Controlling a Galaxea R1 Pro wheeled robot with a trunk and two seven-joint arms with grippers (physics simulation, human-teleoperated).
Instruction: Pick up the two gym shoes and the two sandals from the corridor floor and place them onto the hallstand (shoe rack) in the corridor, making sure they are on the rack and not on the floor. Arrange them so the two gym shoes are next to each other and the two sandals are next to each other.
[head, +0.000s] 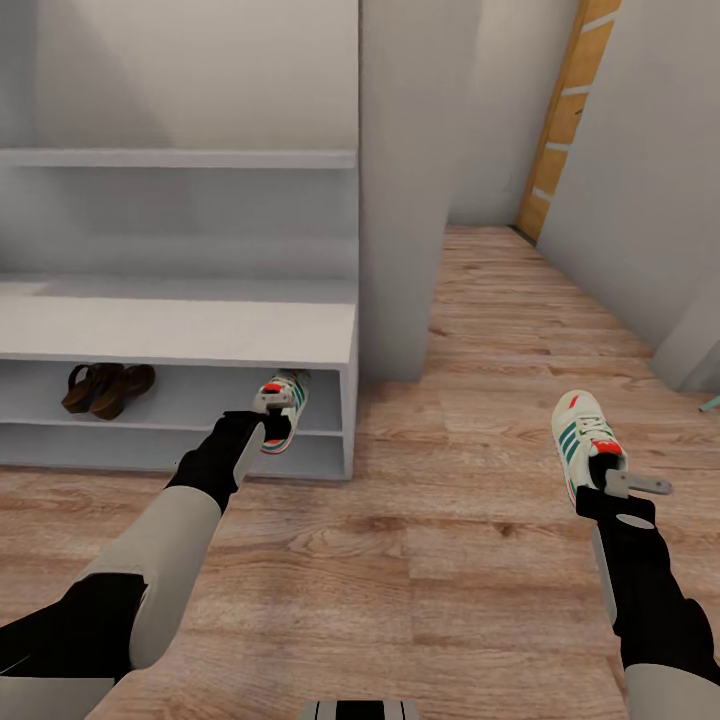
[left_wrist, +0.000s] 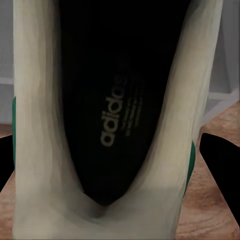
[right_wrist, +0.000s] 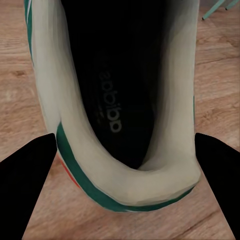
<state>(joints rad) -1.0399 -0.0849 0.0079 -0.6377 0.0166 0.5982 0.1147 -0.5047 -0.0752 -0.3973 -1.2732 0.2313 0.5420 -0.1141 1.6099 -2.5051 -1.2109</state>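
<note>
Holding one gym shoe (head: 281, 404) in the left end effector (head: 262, 428) at the hallstand's (head: 180, 330) lower tier; sandals (head: 105, 388) sit further along that shelf. Right end effector (head: 605, 478) grips the other gym shoe (head: 583, 432) above the wood-plank corridor floor (head: 400, 560). White walls (head: 410, 150), wooden door (head: 565, 115) beyond.

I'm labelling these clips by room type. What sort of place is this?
Most likely a home corridor or entryway: a low white shoe rack against the wall with brown sandals on a lower tier, wood-plank floor, and a narrow passage running back to a wooden door frame.
</note>
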